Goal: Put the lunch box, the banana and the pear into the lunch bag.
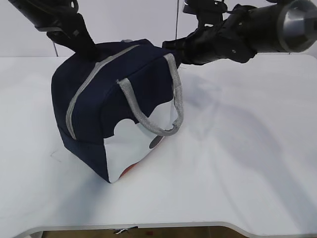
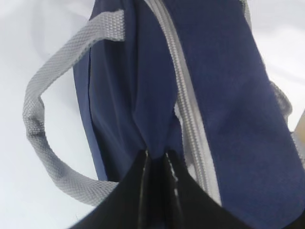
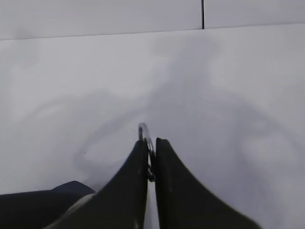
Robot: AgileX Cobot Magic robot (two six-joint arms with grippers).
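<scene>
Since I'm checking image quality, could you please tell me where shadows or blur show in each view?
Exterior view: soft arm shadows on the white table right of the navy-blue fabric lunch bag. Left wrist view: bag fabric slightly blurred up close. Right wrist view: faint grey shadows on the table.

A navy lunch bag [image 1: 94,109] is being seen standing on a white table [image 1: 237,163], its grey zipper [image 1: 81,91] closed along the top. A grey strap handle [image 1: 153,106] is hanging down its white side, while two black arms are being held against its top corners.
</scene>
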